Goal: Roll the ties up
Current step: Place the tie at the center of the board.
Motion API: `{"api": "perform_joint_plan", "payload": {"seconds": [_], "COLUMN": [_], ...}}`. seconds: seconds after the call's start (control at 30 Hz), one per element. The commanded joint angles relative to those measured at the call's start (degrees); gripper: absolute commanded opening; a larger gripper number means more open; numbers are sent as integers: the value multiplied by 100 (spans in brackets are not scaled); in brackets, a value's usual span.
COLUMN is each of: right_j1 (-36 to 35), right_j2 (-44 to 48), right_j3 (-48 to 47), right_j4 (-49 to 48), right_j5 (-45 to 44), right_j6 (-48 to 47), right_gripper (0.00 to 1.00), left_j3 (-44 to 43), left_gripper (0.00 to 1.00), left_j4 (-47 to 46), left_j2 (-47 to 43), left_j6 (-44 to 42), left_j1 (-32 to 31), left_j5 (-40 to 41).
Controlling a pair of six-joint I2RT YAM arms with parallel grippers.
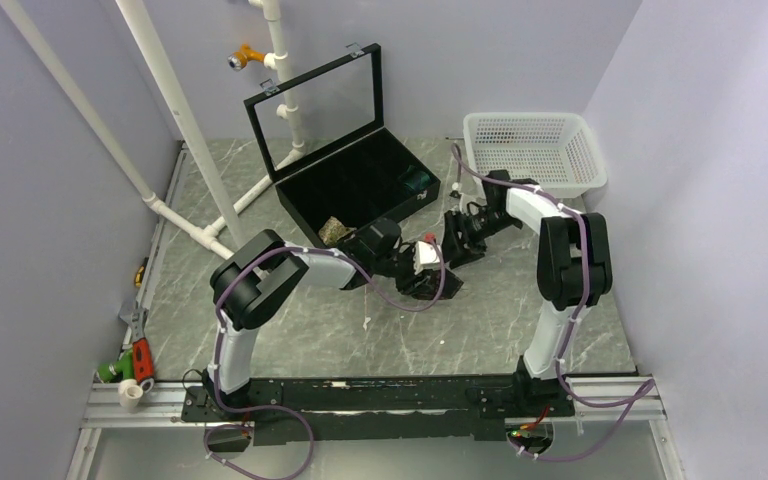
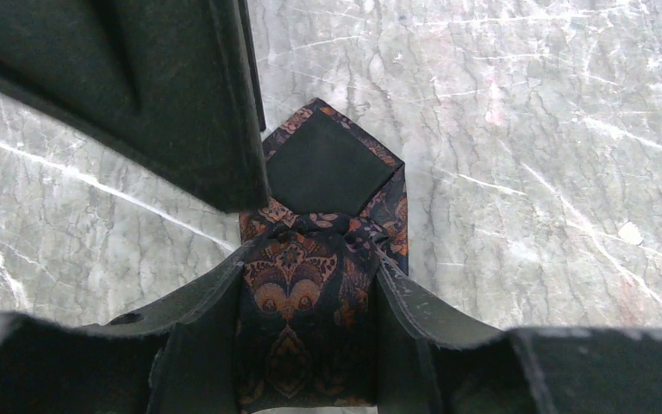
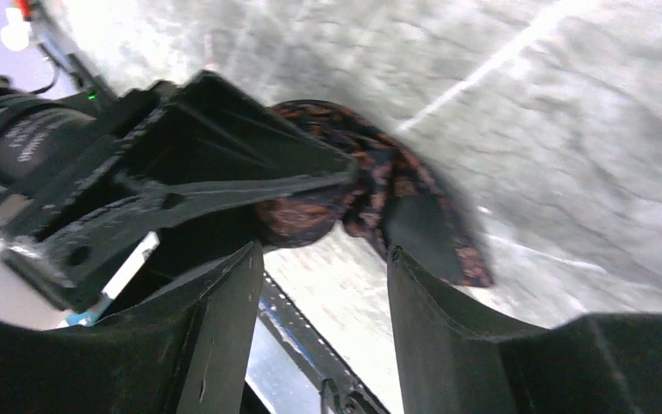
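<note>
Here's your dark brown-maroon tie (image 2: 297, 285), wound into a fat roll at the middle of the marble table (image 2: 526, 129). Its pointed tail (image 2: 323, 164) lies flat at 3 o'clock from the roll, dark lining up. The left gripper (image 2: 310, 259) is closed on the roll, a finger pressed against each side. Your right gripper (image 3: 323, 252) stands with its jaws apart and nothing clamped, the tail just past them.

From above, the black case (image 1: 290, 205) sits at 11 o'clock with the tan speckled tie (image 1: 335, 231) and the teal tie (image 1: 417, 181) inside. The white basket (image 1: 540, 165) is at 1 o'clock.

Watch the loose tail: I'd say one grip alone lets the roll spring open (soft fabric unwinds fast). A right finger catching that tail on any move would drag the coil loose. Squeeze harder and you flatten it.

Writing? There's small print on the left arm's barrel (image 3: 26, 142), too blurred to read.
</note>
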State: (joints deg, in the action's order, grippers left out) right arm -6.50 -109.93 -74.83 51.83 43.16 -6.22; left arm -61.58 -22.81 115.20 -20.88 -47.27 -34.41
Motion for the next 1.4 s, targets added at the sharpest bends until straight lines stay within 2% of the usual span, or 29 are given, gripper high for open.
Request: {"api": "perform_joint_plan", "payload": {"seconds": [0.0,0.13,0.23,0.3,0.4,0.43,0.5,0.63,0.8,0.93,1.13,1.17,1.2,1.3,1.37], "right_j1": [-247,-426,-521,-519,-488,-472,-391,-195,-128,-125,-104,-78,-30,164,268], "right_j2": [151,27,-133,-245,-332,-361,-423,-526,-617,-731,-751,-681,-543,-141,44], "right_j3": [167,420,522,558,636,658,715,833,850,717,372,349,375,501,587], "right_j4": [106,-262,-456,-553,-584,-541,-457,-355,-400,-414,-92,6,22,71,94], "right_j5": [832,898,654,525,250,168,32,-211,-562,-618,-290,-231,-194,-118,-84], "right_j6": [-1,170,221,223,183,140,56,-99,-156,-113,-274,-305,-314,-298,-263], "right_gripper": [57,57,53,39,3,0,0,0,0,0,0,4,16,42,50], "left_j3": [37,-51,-72,-90,-139,-139,-120,-125,-163,-388,-598,-564,-514,-361,-370], "left_gripper": [44,46,46,46,49,52,61,72,77,70,43,40,37,34,31], "left_j4": [1244,1324,1341,1363,1394,1382,1269,972,581,650,1066,1148,1193,1297,1442], "left_j2": [244,277,274,275,256,238,162,-22,-123,57,348,353,355,405,483], "left_j6": [-136,-144,-167,-186,-181,-179,-173,-148,-160,-276,-398,-380,-324,-57,39], "left_j1": [15,-11,-32,-34,-33,-28,-13,1,2,0,-17,-1,23,157,199], "left_j5": [364,374,370,370,308,263,143,-69,-307,-384,-297,-283,-300,-478,-556]}}
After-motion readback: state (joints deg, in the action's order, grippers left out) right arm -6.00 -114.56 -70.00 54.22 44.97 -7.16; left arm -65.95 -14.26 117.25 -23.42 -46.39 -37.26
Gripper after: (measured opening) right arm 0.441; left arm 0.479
